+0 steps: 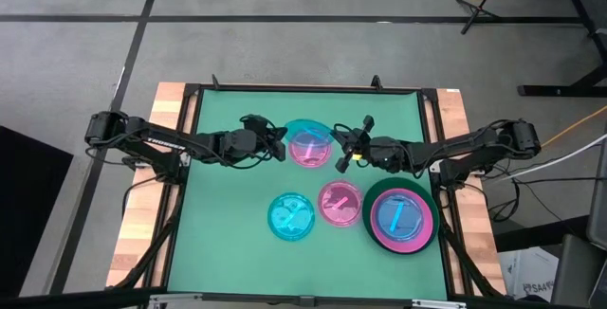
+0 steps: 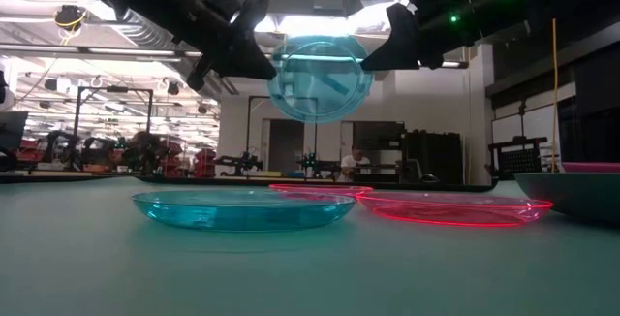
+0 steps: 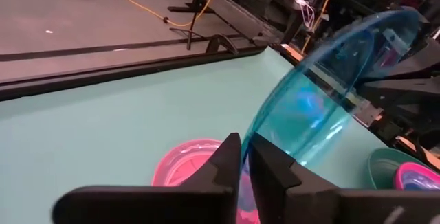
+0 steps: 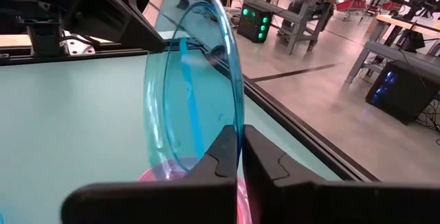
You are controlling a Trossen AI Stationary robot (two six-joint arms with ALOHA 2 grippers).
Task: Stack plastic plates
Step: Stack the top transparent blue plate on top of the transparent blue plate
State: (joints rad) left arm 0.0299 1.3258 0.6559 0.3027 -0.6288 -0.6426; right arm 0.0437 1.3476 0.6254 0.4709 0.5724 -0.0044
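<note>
Cyan plate [image 2: 320,77] hangs above green mat [image 1: 228,214] (workshop behind)

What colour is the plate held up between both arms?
Translucent cyan plate, clearest in the low view.

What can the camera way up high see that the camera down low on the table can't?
Only the high view shows the whole stack at the right: a dark green plate holding a hot pink plate with a blue one inside.

Only the low view shows the room behind the table.

Both show the cyan plate lifted between the left pincer and the right pincer, each pinching its rim.
</note>
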